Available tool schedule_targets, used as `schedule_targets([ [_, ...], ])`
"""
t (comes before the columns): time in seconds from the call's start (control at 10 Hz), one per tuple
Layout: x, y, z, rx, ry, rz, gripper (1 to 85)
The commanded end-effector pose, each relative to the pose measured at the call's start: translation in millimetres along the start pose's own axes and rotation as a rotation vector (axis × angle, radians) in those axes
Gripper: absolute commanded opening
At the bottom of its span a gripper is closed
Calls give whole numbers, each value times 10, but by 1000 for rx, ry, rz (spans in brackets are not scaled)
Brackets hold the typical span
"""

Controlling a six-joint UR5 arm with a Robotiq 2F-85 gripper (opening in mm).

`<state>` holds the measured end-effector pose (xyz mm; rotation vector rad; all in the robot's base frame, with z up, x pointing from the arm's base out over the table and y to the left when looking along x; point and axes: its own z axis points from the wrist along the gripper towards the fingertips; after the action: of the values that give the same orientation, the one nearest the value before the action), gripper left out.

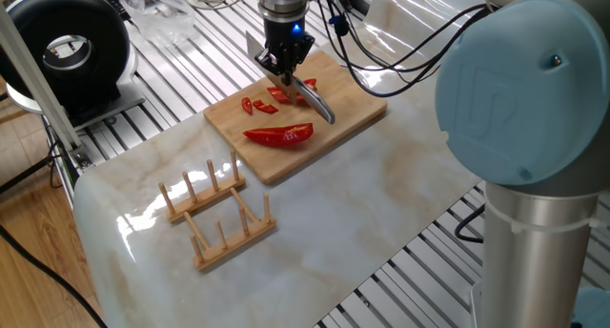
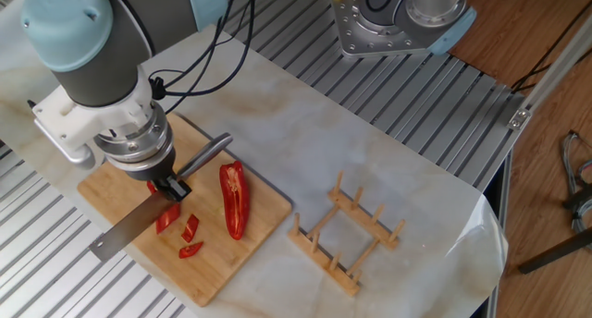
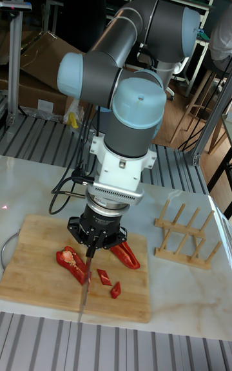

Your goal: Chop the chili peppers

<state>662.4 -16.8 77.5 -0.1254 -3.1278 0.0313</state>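
**Over the board, knife gripped above a half-cut pepper**

Under the claw (image 1: 285, 73), one fixed view: it was clenched on a knife (image 1: 313, 101), handle running out toward the near right, blade mostly hidden behind the fingers. Grip sat at the blade-handle joint, likely so the edge stays stiff under a downward press. Chili peppers (image 1: 279, 134) lay on the cutting board (image 1: 347, 124): one long half nearer the camera than the claw, several small red bits just beside and below it. Wooden rack (image 1: 216, 214) stood well apart, off the board, clear of the work.

Other fixed view: the knife's blade (image 2: 134, 230) pointed out past the claw (image 2: 170, 189) toward the board's near-left edge, handle angled up to the right. Uncut half (image 2: 234, 200) lay just right of the claw, roughly crosswise to the blade, a good lie for slicing next. Three cut bits (image 2: 188, 231) sat below the claw by the blade.

Tall fixed view: the claw (image 3: 95, 237) hung straight down, blade edge-on and vertical, its tip reaching the board's near edge. A partly cut pepper piece (image 3: 71, 263) sat just left of the blade; the whole half (image 3: 125, 254) to its right; bits (image 3: 109, 283) below. Whether the edge touched the board could not be told. Judged mid-task: one half partly chopped, one untouched.
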Motion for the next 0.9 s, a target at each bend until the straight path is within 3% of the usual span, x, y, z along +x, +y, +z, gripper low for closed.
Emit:
schedule_targets([
  [0.0,-32,-7,-27,7,-4,41,13],
  [0.2,-50,-54,-8,22,-6,45,13],
  [0.8,-69,-26,37,15,-2,58,13],
])
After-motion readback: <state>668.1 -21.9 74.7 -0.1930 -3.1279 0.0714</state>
